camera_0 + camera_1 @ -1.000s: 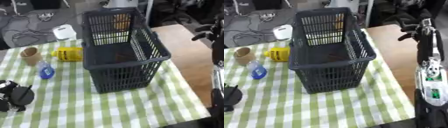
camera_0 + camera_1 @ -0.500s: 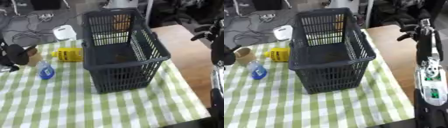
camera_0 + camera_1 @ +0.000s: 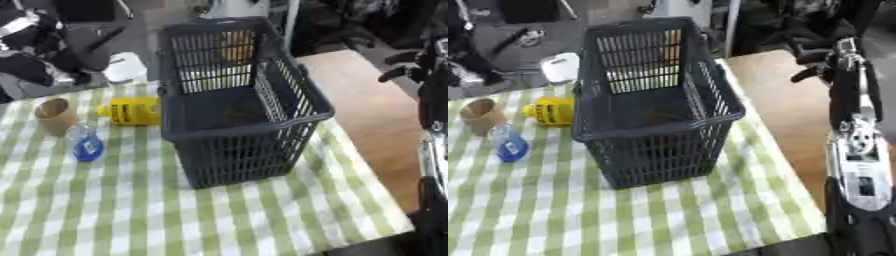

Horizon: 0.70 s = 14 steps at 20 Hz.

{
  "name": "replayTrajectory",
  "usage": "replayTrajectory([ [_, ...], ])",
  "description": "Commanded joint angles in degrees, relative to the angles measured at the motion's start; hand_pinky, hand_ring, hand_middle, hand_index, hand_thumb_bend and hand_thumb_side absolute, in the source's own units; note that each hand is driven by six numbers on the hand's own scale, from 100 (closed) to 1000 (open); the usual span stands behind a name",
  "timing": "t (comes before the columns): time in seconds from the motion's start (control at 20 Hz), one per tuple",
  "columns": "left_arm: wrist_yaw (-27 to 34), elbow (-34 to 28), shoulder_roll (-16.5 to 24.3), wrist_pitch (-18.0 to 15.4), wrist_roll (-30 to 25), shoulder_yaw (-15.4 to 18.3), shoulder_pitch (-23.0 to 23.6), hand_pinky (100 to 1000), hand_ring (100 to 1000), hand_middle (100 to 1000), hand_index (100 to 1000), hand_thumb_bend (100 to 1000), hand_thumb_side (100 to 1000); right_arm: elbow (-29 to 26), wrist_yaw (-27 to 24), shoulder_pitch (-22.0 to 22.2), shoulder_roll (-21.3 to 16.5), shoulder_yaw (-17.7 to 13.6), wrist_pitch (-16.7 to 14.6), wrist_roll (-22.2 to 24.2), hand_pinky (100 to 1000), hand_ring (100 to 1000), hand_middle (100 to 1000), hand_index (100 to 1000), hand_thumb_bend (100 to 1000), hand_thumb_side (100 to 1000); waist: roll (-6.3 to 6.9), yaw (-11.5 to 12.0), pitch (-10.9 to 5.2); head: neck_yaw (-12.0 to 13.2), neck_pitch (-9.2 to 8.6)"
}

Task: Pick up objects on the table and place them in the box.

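Left eye view: a dark slatted basket [image 3: 236,100] stands upright on the green-and-white checked cloth [image 3: 131,210] that covers the tabletop, with bare wood [image 3: 367,120] showing to its right. Something small and dark lies on the basket floor, too blurred to name. To the left of the basket, a yellow bottle [image 3: 133,111] lies on its side, nearly touching the basket wall. Further left a brown paper cup [image 3: 55,115] stands upright, and just in front of it sits a small blue-and-clear object [image 3: 86,145] — its exact kind cannot be told. A white object [image 3: 127,67] is beyond the far edge of the cloth behind the bottle. The left robot hand [image 3: 39,50] is up in the top left corner, above and behind the cup, a dark blurred mass well clear of the cloth; whether its fingers are spread or curled cannot be told, nor whether it holds anything.

Right eye view: the right arm [image 3: 855,145] runs up the right side, silver and black, over the bare wood. The right robot hand [image 3: 820,70] shows at its far end — dark fingers curled somewhat, nothing between them, well apart from the basket and from every object on the cloth.
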Motion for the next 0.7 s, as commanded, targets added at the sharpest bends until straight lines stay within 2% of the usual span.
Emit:
replayTrajectory([
  [0.05, -5.4, 2.67, -3.46, -0.6, 1.79, -1.04, -4.41, 506, 392, 178, 278, 324, 100, -0.29, -0.6, -0.96, -0.4, 0.54, -0.29, 0.57, 450, 577, 612, 703, 100, 641, -1.07, -0.62, -1.54, 0.97, -0.92],
  [0.15, -9.45, 4.12, -5.74, -1.01, 4.15, -1.63, -6.01, 517, 407, 197, 296, 341, 100, -0.22, -0.68, -1.08, -0.28, 0.77, -0.39, 0.8, 450, 577, 612, 703, 100, 642, -1.03, -1.14, -1.52, 1.42, -0.99],
  [0.25, -13.79, 4.6, -7.71, -1.15, 7.64, -1.95, -6.87, 531, 425, 228, 325, 394, 100, -0.18, -0.78, -1.08, -0.09, 1.03, -0.44, 1.08, 449, 577, 612, 703, 100, 644, -1.02, -1.67, -1.52, 1.89, -1.08],
  [0.3, -15.93, 4.69, -8.54, -1.05, 9.72, -2.1, -6.99, 546, 447, 266, 363, 478, 100, -0.17, -0.83, -1.07, -0.01, 1.11, -0.45, 1.2, 449, 576, 612, 703, 100, 644, -1.04, -1.87, -1.52, 2.03, -1.16],
  [0.35, -18.1, 4.59, -9.31, -0.81, 12.17, -2.32, -6.91, 546, 447, 266, 363, 478, 100, -0.16, -0.88, -1.06, 0.06, 1.18, -0.48, 1.3, 449, 576, 612, 703, 100, 644, -1.07, -2.05, -1.52, 2.13, -1.27],
  [0.4, -19.82, 4.52, -9.89, -0.72, 14.28, -2.56, -6.75, 556, 464, 326, 420, 647, 285, -0.16, -0.93, -1.06, 0.1, 1.2, -0.49, 1.36, 449, 576, 612, 703, 100, 644, -1.08, -2.15, -1.51, 2.18, -1.35],
  [0.45, -21.45, 4.25, -10.39, -0.7, 16.71, -2.84, -6.42, 556, 464, 326, 420, 647, 285, -0.16, -0.96, -1.06, 0.11, 1.19, -0.5, 1.37, 449, 576, 612, 703, 100, 644, -1.07, -2.22, -1.49, 2.21, -1.41],
  [0.5, -22.69, 4.19, -10.76, -0.75, 18.72, -3.11, -6.09, 551, 463, 334, 428, 700, 381, -0.17, -0.98, -1.06, 0.12, 1.19, -0.5, 1.37, 449, 576, 612, 703, 100, 645, -1.06, -2.26, -1.47, 2.22, -1.45],
  [0.55, -23.47, 4.1, -11.12, -0.94, 20.9, -3.35, -5.57, 559, 481, 383, 473, 827, 549, -0.19, -1.0, -1.06, 0.11, 1.18, -0.5, 1.37, 449, 576, 612, 703, 100, 645, -1.04, -2.27, -1.43, 2.14, -1.52],
  [0.6, -24.11, 4.08, -11.3, -1.21, 22.82, -3.69, -5.16, 617, 565, 526, 627, 947, 733, -0.2, -1.01, -1.05, 0.1, 1.17, -0.49, 1.37, 449, 576, 612, 703, 100, 646, -1.02, -2.29, -1.4, 2.08, -1.57],
  [0.65, -25.13, 3.84, -11.3, -1.64, 24.51, -4.12, -4.79, 617, 565, 526, 627, 947, 733, -0.2, -1.02, -1.03, 0.08, 1.14, -0.48, 1.36, 449, 576, 612, 703, 100, 646, -1.0, -2.31, -1.37, 2.02, -1.63],
  [0.7, -26.12, 3.75, -11.3, -2.01, 25.63, -4.44, -4.52, 699, 680, 680, 760, 1000, 862, -0.21, -1.03, -1.03, 0.07, 1.13, -0.47, 1.35, 449, 576, 612, 703, 100, 646, -0.99, -2.33, -1.35, 2.0, -1.66],
])
